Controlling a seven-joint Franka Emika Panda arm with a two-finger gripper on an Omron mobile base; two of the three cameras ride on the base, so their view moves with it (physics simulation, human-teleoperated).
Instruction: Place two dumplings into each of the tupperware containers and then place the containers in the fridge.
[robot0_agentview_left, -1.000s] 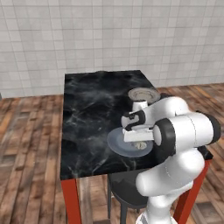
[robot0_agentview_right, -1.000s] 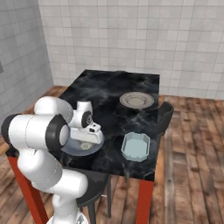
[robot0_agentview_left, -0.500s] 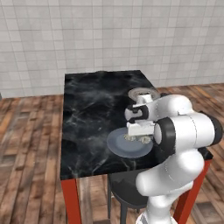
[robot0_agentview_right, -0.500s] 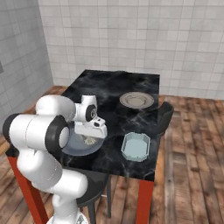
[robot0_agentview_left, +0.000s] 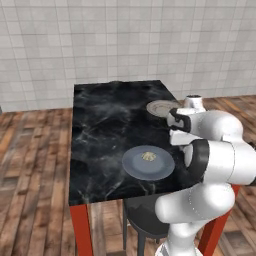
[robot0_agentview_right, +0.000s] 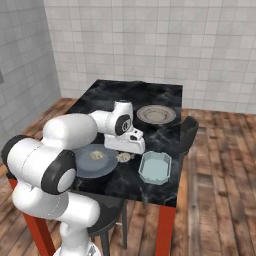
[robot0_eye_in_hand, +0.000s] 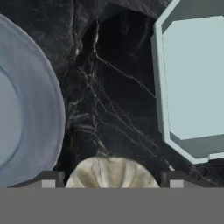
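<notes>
The gripper (robot0_eye_in_hand: 112, 177) hangs over the black marble table (robot0_agentview_left: 105, 120) in the gap between the blue-grey plate (robot0_eye_in_hand: 24, 109) and the tub (robot0_eye_in_hand: 192, 83), and its two fingertips (robot0_eye_in_hand: 50, 178) sit either side of a dumpling (robot0_eye_in_hand: 112, 174), closed against its crimped sides. From the right base camera that same dumpling (robot0_agentview_right: 123, 157) peeks out under the white hand, just off the plate's (robot0_agentview_right: 95, 161) rim and a little short of the pale blue-green tub (robot0_agentview_right: 155, 167), which sits near the table's front right corner with nothing visible inside it. A second dumpling (robot0_agentview_left: 148, 156) lies in the middle of the blue-grey plate (robot0_agentview_left: 148, 163), tan against the grey, and it shows from the other side too (robot0_agentview_right: 96, 155). Farther back on the table rests a round beige plate (robot0_agentview_right: 156, 114), well apart from the hand. A dark stool (robot0_agentview_left: 145, 222) tucks under the table's near edge, red legs (robot0_agentview_left: 81, 229) below, wooden floor all round
</notes>
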